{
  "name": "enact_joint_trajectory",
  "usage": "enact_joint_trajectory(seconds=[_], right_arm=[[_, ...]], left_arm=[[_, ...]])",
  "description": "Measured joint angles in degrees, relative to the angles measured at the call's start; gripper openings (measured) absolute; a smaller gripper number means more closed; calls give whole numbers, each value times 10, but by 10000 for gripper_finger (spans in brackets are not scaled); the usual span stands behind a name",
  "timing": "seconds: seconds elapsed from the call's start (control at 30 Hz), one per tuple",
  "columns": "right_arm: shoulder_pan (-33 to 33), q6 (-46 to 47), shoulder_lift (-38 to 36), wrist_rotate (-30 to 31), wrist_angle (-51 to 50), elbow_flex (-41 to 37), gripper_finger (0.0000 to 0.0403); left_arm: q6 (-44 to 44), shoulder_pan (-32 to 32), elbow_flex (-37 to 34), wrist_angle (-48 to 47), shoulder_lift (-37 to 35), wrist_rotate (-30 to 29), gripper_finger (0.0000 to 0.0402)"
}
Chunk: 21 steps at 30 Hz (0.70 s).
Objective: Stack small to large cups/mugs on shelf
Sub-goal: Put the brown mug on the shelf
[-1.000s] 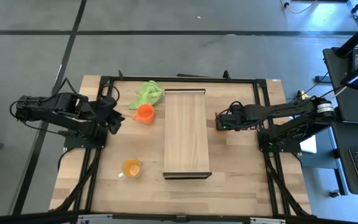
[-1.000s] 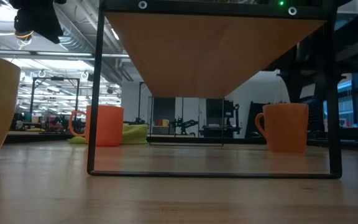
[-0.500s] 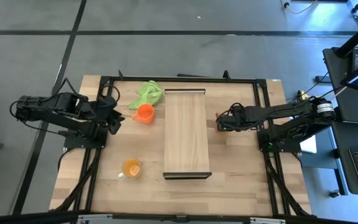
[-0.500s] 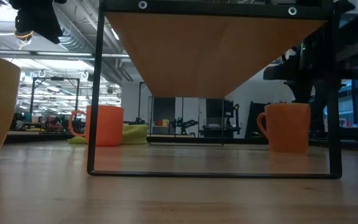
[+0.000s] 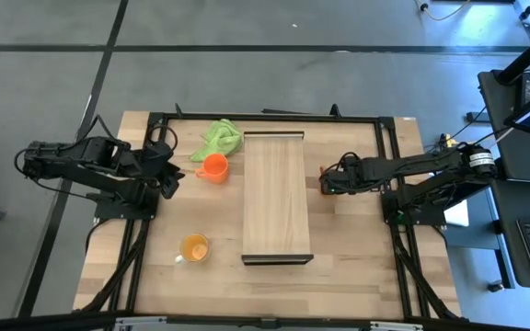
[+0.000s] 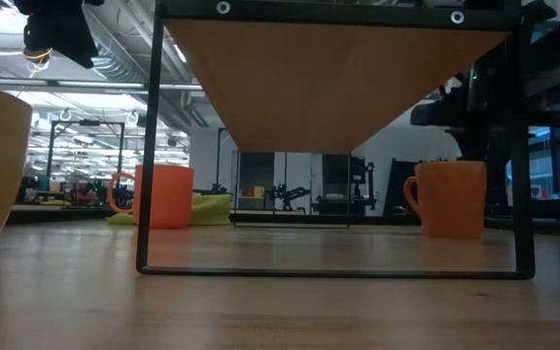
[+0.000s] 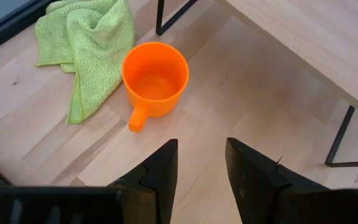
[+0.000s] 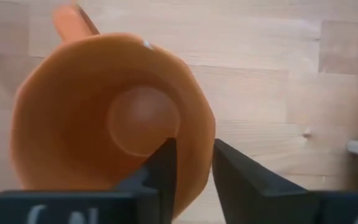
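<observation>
- The right gripper (image 8: 189, 163) sits at the brownish-orange mug (image 8: 104, 118), one finger inside the rim and one outside, the wall between them; the gap is narrow, though whether the fingers actually press the wall I cannot tell.
- In the high view this gripper (image 5: 325, 181) lies at centre right, just beside the right long edge of the shelf (image 5: 276, 195); the mug is mostly hidden beneath it there; in the low view the mug (image 6: 450, 198) stands upright on the table at the right.
- The left gripper (image 7: 201, 163) hangs with its fingers parted and nothing between them, near the red-orange mug (image 7: 155, 77); that mug stands upright, touching the lime-green cloth (image 7: 89, 43).
- In the high view the left gripper (image 5: 171, 177) is at centre left; the yellow-orange mug (image 5: 194, 248) stands alone at lower left on the table (image 5: 357, 271).
</observation>
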Motion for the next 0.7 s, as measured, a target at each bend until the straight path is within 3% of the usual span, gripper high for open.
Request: enact_joint_trajectory(seconds=[0.27,0.53,0.7], right_arm=[[0,-2,0,9,0,0,27],[0,-5,0,6,-2,0,48],[0,-7,0,6,-2,4,27]], left_arm=[[0,0,0,0,0,0,128],[-1,0,0,0,0,0,128],[-8,0,0,0,0,0,128]])
